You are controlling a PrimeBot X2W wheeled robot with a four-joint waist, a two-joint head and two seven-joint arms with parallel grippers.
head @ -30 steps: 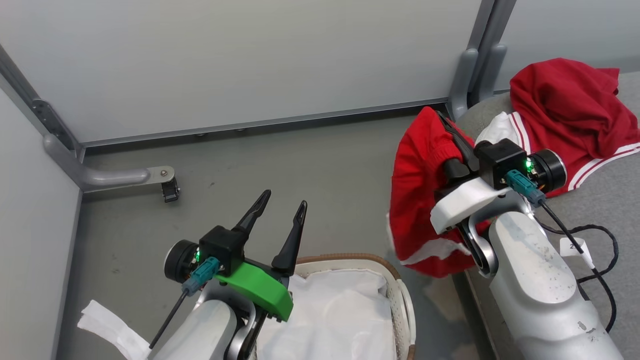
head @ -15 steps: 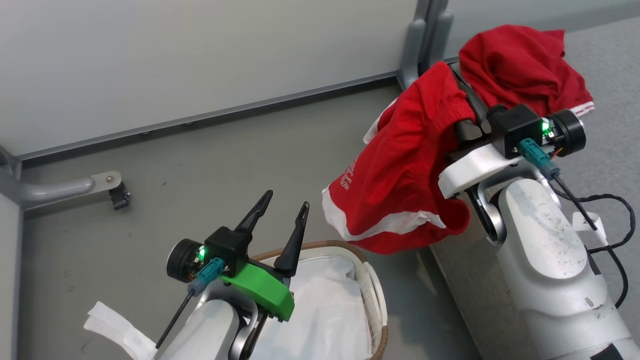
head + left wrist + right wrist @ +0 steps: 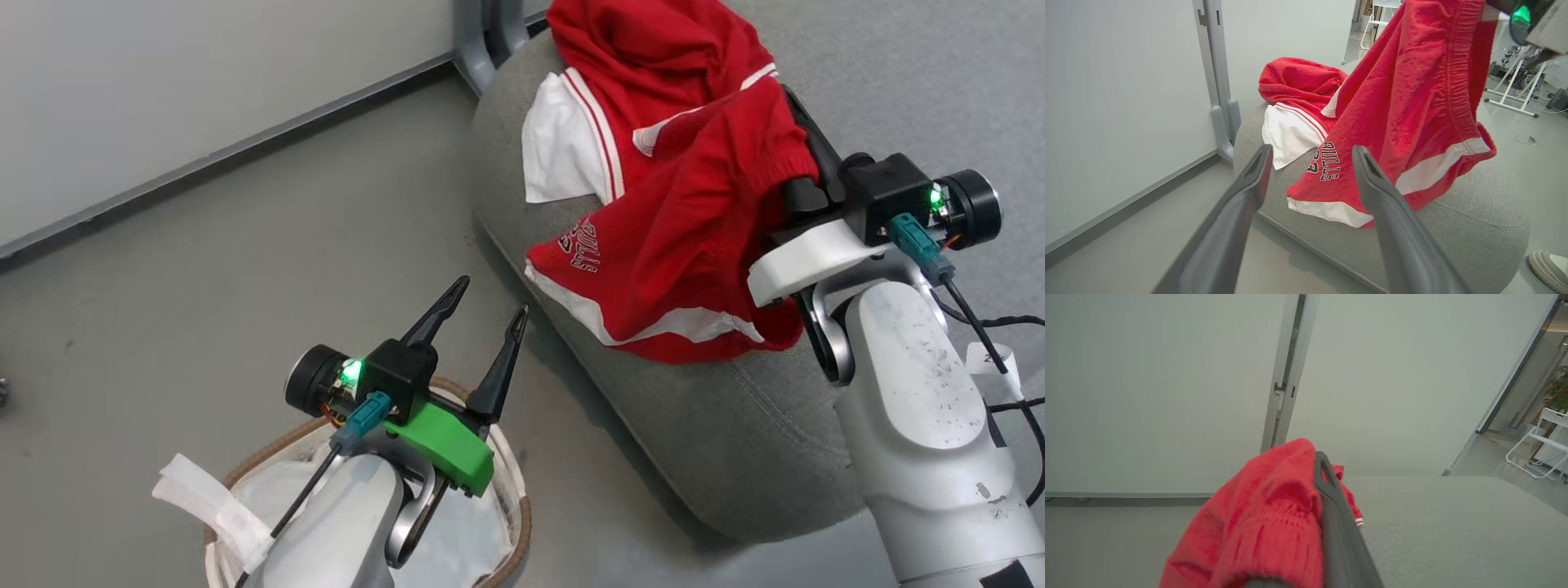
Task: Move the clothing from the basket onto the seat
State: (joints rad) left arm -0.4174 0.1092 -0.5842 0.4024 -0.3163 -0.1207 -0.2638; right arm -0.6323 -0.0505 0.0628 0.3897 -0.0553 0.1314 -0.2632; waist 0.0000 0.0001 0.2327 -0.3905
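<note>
From the head, the right gripper (image 3: 793,102) is clamped tight on the waistband of the red shorts (image 3: 678,245). They hang down from it and toward our left, with the lower hem draped on the rounded edge of the grey seat (image 3: 735,425). A second red garment, a jersey (image 3: 645,49), lies crumpled on the seat just beyond, touching the shorts. The right arm is plainly the nearer one. Our left gripper (image 3: 494,294) stands wide and empty above the basket (image 3: 522,523), well apart from the cloth. In the part of the basket the arm leaves uncovered we see white liner (image 3: 457,555) and no red. From the left wrist, the shorts (image 3: 1404,102) run top right to bottom left, their printed leg resting on the seat (image 3: 1474,212). From the right wrist, red cloth (image 3: 1265,531) bunches against one dark finger (image 3: 1327,477), with the cushion (image 3: 1453,522) ahead and below. A second ago the shorts dangled beside the seat over bare floor. Now they are over the cushion, though the camera has swung too.
</note>
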